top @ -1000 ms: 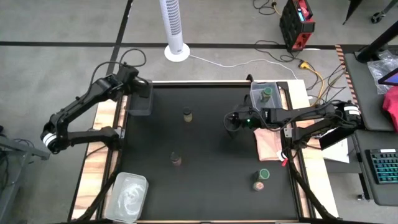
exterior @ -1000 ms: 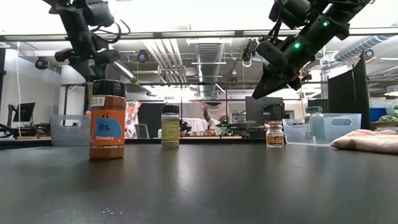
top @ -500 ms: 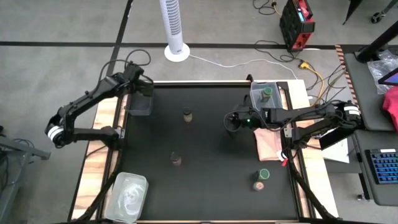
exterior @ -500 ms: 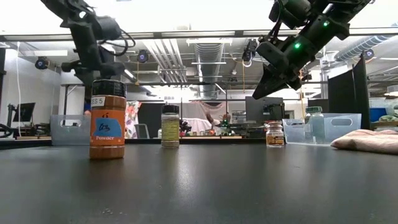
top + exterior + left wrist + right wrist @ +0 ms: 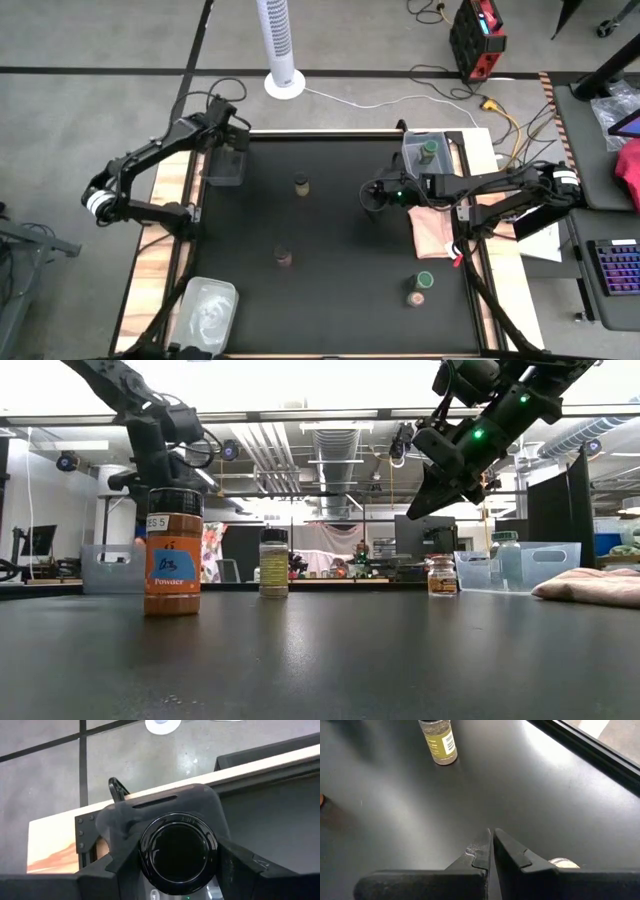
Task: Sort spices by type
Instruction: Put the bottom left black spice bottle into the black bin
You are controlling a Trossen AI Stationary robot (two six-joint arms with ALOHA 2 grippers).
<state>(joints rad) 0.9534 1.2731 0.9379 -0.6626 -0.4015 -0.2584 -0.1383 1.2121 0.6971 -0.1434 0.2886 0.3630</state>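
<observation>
My left gripper (image 5: 233,150) is at the table's far left corner, above a clear tub (image 5: 222,172), shut on a dark-lidded spice jar (image 5: 178,852). My right gripper (image 5: 370,197) hangs shut, holding nothing, right of the table's middle. An orange-brown jar (image 5: 172,565) and a yellowish jar (image 5: 273,563) stand upright on the black mat. Two jars (image 5: 418,290), one green-lidded, stand near the right front. A green-lidded jar (image 5: 428,150) stands in the far right tub (image 5: 412,140). A small jar (image 5: 442,575) stands below my right gripper. My left gripper pinches the jar between its two fingers (image 5: 122,870), one on each side just under the black lid's rim (image 5: 144,857). The fingers slant down toward the table's far edge. The jar is lifted clear, its lid facing the wrist camera; its lower part is hidden.
A lidded clear tub (image 5: 207,315) sits at the near left corner. A pink cloth (image 5: 435,230) lies on the right edge under my right arm. Bare black mat lies between the jars in the middle.
My left gripper has sunk toward the far left tub and shifted a little toward the table's right, carrying the dark-lidded jar, still shut on it.
</observation>
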